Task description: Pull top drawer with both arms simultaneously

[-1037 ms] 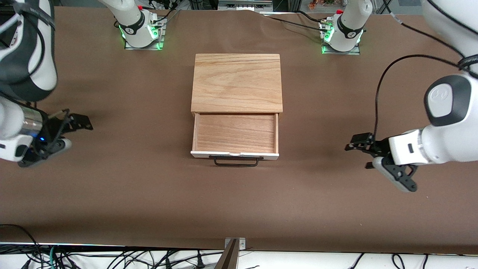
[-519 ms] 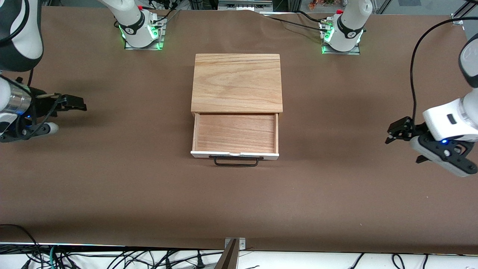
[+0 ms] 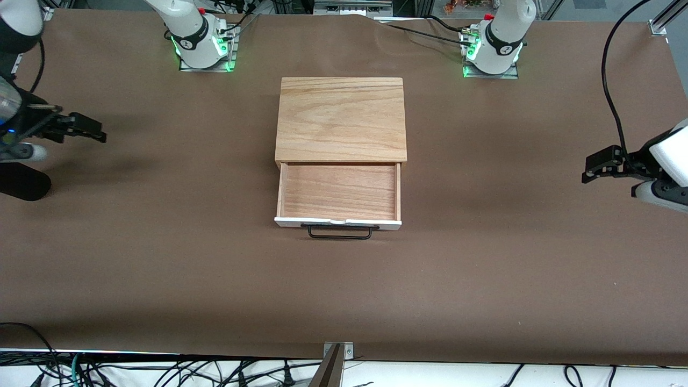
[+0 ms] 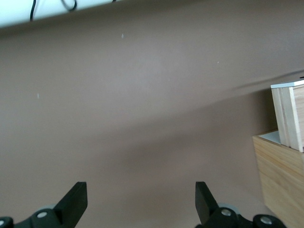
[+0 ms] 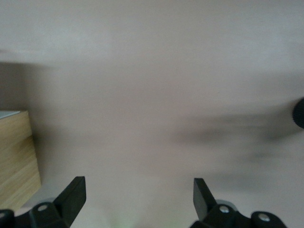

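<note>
Nearest the front camera lies a bare stretch of the brown bench (image 3: 344, 290). Next comes the black bar handle (image 3: 339, 231), fixed to the white front panel (image 3: 337, 222) of the top drawer (image 3: 338, 191). The drawer stands pulled out of the box toward the front camera, its light-wood floor showing and nothing in it. A small notch sits in the upper edge of the panel. Farther from the camera is the box's grained top slab (image 3: 341, 119), under which the inner end of the drawer sits.

My left pincer (image 3: 596, 168) hangs over the bench at the left arm's end, well apart from the drawer and holding nothing. In the left wrist view my left pincer (image 4: 141, 204) has its two fingers (image 4: 76, 202) spread wide, with only brown bench between them; a corner of the box and the drawer's side show at the edge of that view.

My right pincer (image 3: 86, 129) hangs over the bench at the right arm's end, also well apart from the drawer and empty. In the right wrist view it (image 5: 139, 202) is likewise spread wide, with the box's wooden side at the edge.

My two bases (image 3: 204, 43) stand farthest from the camera.
</note>
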Tool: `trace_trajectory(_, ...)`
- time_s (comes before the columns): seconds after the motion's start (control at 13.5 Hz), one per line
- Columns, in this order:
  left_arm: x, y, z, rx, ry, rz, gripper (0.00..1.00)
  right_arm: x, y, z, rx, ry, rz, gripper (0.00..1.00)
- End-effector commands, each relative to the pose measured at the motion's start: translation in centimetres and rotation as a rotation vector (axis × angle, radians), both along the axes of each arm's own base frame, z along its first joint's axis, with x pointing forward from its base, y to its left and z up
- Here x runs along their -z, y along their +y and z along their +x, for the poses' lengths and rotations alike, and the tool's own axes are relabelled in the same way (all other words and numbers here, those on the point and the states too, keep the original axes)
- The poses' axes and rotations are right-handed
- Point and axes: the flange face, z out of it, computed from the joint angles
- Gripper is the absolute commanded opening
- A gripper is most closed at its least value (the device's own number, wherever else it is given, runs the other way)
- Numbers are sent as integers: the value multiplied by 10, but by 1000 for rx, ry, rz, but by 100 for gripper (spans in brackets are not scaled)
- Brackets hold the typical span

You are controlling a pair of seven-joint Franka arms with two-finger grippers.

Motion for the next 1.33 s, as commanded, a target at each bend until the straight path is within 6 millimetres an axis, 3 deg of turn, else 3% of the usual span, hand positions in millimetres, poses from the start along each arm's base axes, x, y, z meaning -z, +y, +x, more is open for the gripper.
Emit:
trace_trajectory(0.0,-10,1,-34,-57,42,33,100,-18,8,-17,-13,-40,-19,100)
trace_trajectory(0.22,-3,13,-46,-84,81,14,100,-16,5,-11,-19,-26,-10,100)
trace_trajectory(0.67,-9,-8,-65,-156,97,18,100,-20,4,-6,-15,-39,-3,100)
trace_trajectory(1.26,0,-6,-59,-158,112,23,100,-18,6,-5,-18,-34,-2,100)
